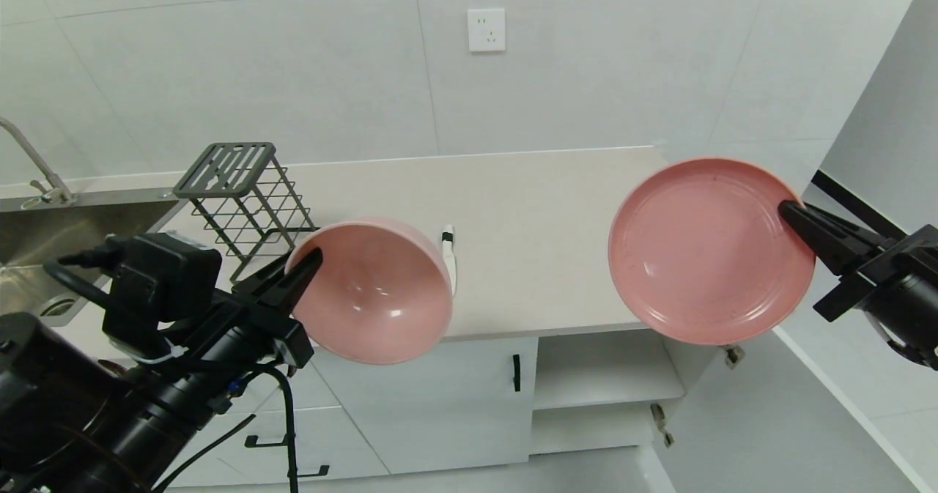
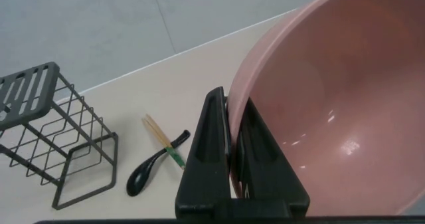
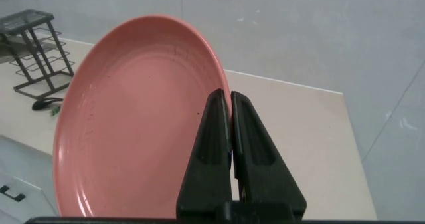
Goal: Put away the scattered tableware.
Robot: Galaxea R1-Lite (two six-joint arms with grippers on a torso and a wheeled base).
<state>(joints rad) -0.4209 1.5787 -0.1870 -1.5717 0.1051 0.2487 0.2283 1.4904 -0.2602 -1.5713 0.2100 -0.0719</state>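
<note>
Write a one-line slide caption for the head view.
Left gripper holds a deep pink bowl, right gripper a round pink plate, both aloft before a beige counter bearing a black wire rack.

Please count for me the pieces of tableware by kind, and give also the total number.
pink bowl: 1
pink plate: 1
black spoon: 1
chopsticks: 2
white utensil, partly behind the pink bowl, kind unclear: 1
Total: 6
</note>
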